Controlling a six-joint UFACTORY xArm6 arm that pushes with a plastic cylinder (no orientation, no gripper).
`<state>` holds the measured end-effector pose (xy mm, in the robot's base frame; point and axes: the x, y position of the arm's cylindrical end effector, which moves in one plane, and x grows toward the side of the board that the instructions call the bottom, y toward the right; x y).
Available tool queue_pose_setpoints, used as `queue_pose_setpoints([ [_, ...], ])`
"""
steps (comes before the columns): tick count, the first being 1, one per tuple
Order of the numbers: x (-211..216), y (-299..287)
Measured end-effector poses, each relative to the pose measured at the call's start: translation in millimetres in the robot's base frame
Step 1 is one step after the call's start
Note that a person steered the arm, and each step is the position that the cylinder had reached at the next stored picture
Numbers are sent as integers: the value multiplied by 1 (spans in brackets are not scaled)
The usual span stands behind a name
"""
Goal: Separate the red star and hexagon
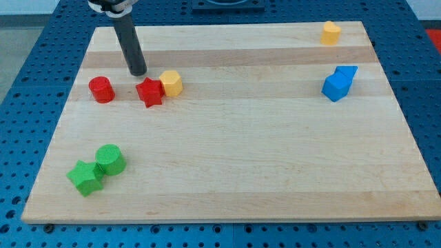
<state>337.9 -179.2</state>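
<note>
My tip (138, 71) is set just behind the red star (149, 92), which touches the yellow hexagon (171, 83) near the counter's (234, 158) top-left corner; a red cylinder (101, 89) is left of them. No gripper is fitted.

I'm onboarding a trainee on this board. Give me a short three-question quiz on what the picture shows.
1. True or false: the red star touches the yellow hexagon.
2. Which block lies nearest my tip? A) red cylinder B) red star C) green star
3. Fill in: the green cylinder touches the green ____.

Key: 1 true; 2 B; 3 star.
</note>
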Motion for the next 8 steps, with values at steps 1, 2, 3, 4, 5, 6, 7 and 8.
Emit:
queue_pose_setpoints([
  [1, 18, 0],
  [2, 33, 2],
  [3, 49, 15],
  [4, 62, 24],
  [5, 59, 24],
  [6, 51, 28],
  [7, 40, 47],
  [8, 29, 78],
])
